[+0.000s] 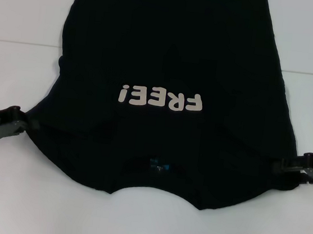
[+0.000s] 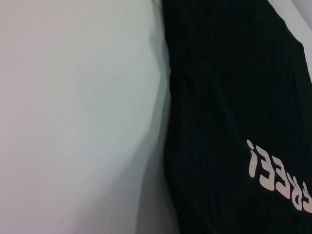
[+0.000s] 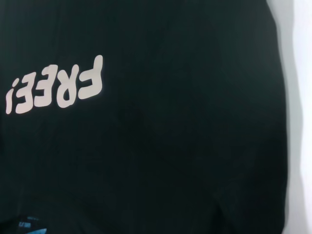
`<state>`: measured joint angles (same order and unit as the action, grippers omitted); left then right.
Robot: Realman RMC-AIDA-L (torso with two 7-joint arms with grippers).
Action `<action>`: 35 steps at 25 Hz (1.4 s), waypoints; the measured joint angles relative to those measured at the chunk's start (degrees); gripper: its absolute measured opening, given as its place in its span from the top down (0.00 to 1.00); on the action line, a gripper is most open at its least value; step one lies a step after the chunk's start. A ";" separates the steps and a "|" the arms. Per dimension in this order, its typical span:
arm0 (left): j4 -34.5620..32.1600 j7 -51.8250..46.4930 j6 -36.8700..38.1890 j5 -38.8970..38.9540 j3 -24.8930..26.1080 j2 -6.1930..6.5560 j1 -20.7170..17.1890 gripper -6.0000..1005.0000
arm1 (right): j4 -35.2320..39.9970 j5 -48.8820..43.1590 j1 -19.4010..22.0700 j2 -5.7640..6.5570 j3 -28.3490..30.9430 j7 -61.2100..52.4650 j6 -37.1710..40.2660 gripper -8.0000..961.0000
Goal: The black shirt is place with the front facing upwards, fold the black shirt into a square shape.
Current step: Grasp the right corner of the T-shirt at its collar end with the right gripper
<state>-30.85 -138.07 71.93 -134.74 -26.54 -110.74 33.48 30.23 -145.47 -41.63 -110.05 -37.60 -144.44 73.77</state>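
Note:
The black shirt [image 1: 174,57] lies front up on the white table, its collar end nearest me and its hem running off the far edge of the head view. Off-white "FREE!" lettering [image 1: 161,99] crosses the chest, and the small blue neck label [image 1: 159,166] shows below it. My left gripper [image 1: 24,124] is at the shirt's left shoulder edge and my right gripper [image 1: 287,167] is at its right shoulder edge. The left one is shut on the cloth, which is drawn toward it; the right one is open. The lettering also shows in the left wrist view [image 2: 278,178] and the right wrist view [image 3: 56,90].
The white table [image 1: 1,190] surrounds the shirt on the left, right and near sides. A faint seam in the table surface [image 1: 18,42] runs across behind the sleeves. Bare table also shows in the left wrist view [image 2: 73,117].

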 joint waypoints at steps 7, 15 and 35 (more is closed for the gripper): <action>0.00 0.00 -0.01 0.09 0.00 -0.14 -0.11 0.97 | 0.03 0.07 0.60 0.23 0.28 0.00 0.17 0.13; 0.00 0.00 -0.04 0.11 0.09 -0.17 -0.17 0.97 | -0.55 0.08 -0.41 -0.24 0.29 0.15 0.04 0.14; 0.00 0.00 0.06 0.37 0.09 -0.17 -0.17 0.97 | -1.29 3.03 -0.99 -0.47 0.02 0.84 0.05 0.23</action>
<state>-30.85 -138.08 71.99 -134.37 -26.46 -110.92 33.31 28.94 -142.44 -42.62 -110.51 -37.58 -143.60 73.82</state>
